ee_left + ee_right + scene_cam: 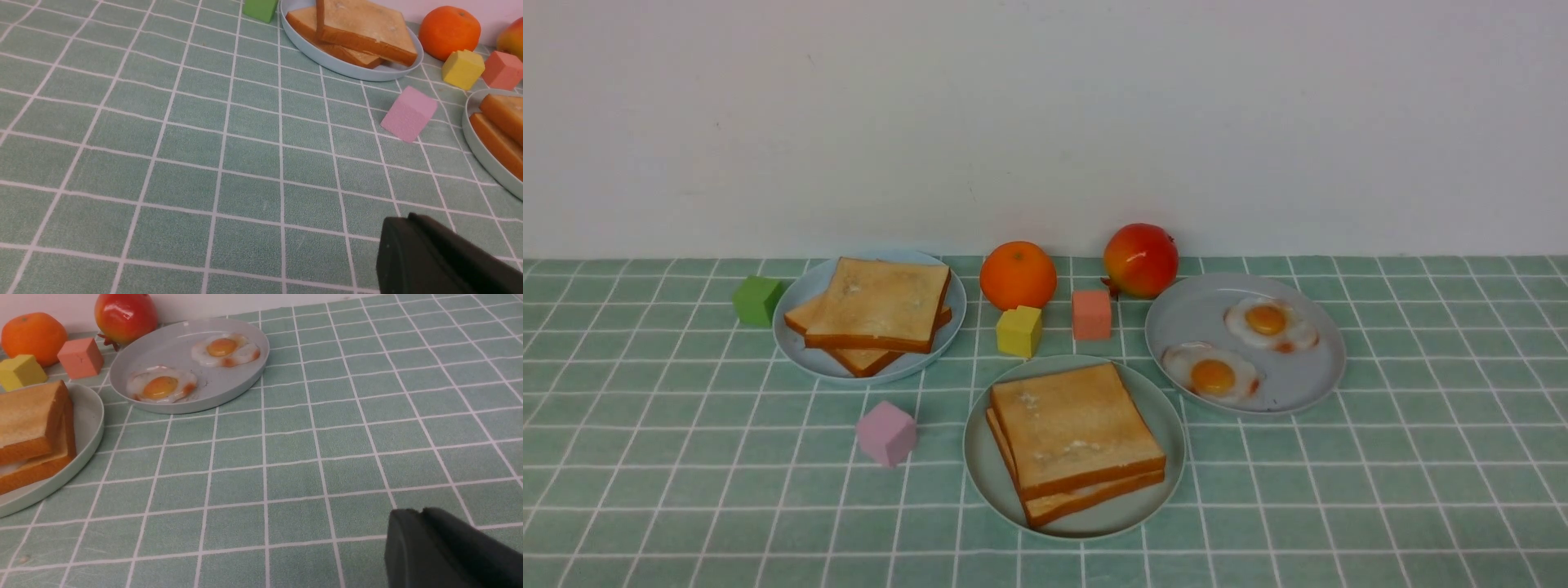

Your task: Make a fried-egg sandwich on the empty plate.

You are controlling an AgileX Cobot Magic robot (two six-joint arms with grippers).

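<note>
The fried-egg sandwich (1076, 441) sits stacked on the mint plate (988, 469) at the table's near centre, its upper slice skewed and liable to slide if nudged, while each claw shows only a dark corner, so its state is unclear.

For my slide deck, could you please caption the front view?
Stacked toast sandwich on the mint plate, two fried eggs left on the grey plate; neither arm in view.
</note>
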